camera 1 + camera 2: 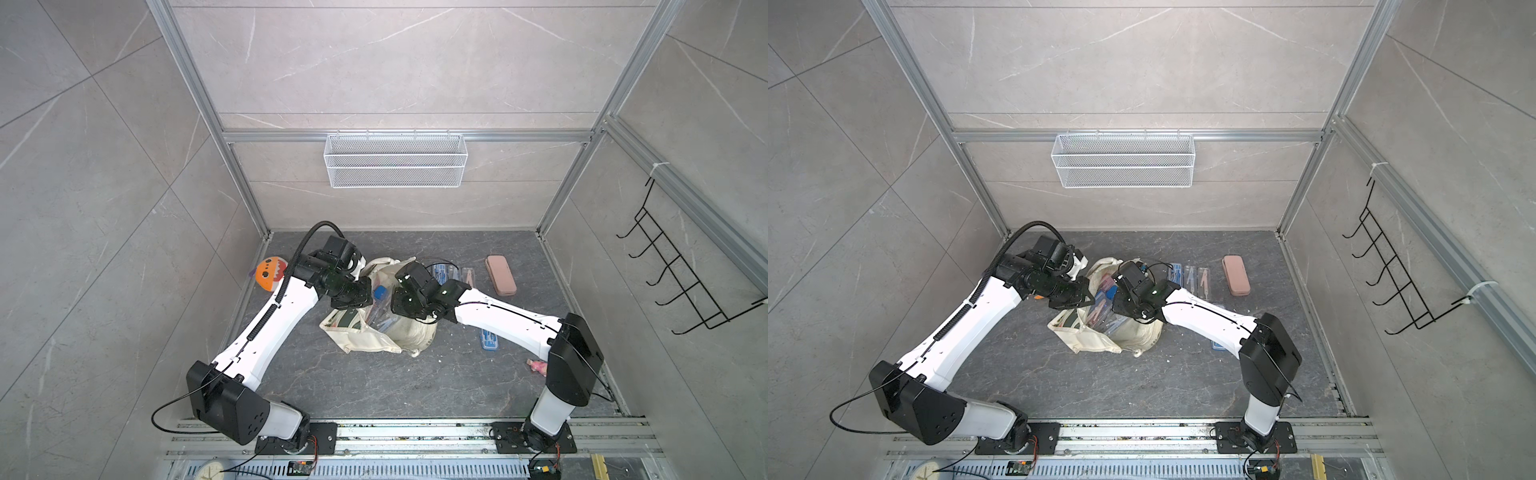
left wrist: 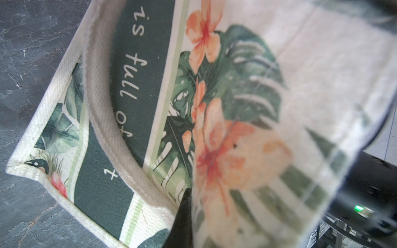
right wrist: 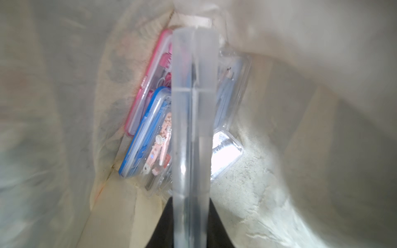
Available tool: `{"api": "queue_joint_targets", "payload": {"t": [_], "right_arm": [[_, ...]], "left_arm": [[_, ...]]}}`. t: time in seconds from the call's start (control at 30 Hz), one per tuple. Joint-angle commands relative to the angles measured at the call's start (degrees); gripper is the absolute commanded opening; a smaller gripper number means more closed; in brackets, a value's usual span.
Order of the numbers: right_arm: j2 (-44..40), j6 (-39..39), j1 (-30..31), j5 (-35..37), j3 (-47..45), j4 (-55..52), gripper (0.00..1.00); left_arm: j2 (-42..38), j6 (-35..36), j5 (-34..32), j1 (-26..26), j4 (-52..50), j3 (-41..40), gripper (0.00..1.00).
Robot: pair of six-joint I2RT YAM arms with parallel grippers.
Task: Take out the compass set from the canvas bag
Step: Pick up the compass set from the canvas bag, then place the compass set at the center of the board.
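On the tabletop (image 1: 374, 386), the bag (image 1: 374, 343) lies open. Left gripper (image 1: 365, 298) is clamped on its printed cloth; right gripper (image 3: 190, 223), inside the bag, grips a clear compass set (image 3: 193, 107) edge-on.

We count one canvas bag (image 1: 374, 340), one orange plush toy (image 1: 269, 275), one pink pouch (image 1: 500, 275), four plastic cases (image 1: 1190, 275) out on the table (image 1: 374, 386), and at least four more cases (image 3: 148, 128) inside the bag.

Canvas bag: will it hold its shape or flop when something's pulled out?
Likely floppy: the canvas bag lies slumped and creased on the floor. Thin cloth, so it may drag along unless held. The plastic cases inside probably add little stiffness.
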Motion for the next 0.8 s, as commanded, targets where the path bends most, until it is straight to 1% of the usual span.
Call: {"api": "queue_joint_targets", "payload": {"t": [0.0, 0.23, 0.43, 0.77], "right_arm": [[-4.96, -6.46, -1.36, -3.41, 0.06, -1.43, 0.15], [-10.87, -14.61, -4.53, -14.8, -3.24, -3.34, 0.12], [-18.5, -17.66, -8.05, -19.84, -7.44, -5.93, 0.12], [-28.72, -20.69, -18.58, -20.16, -13.19, -13.09, 0.12]], "left_arm": [[-0.2, -0.43, 0.49, 0.0, 0.13, 2.63, 0.0], [0.42, -0.13, 0.15, 0.0, -0.09, 3.68, 0.0], [0.6, -0.24, -0.22, 0.0, 0.31, 3.73, 0.0], [1.09, -0.13, -0.4, 0.0, 0.67, 4.12, 0.0]]}}
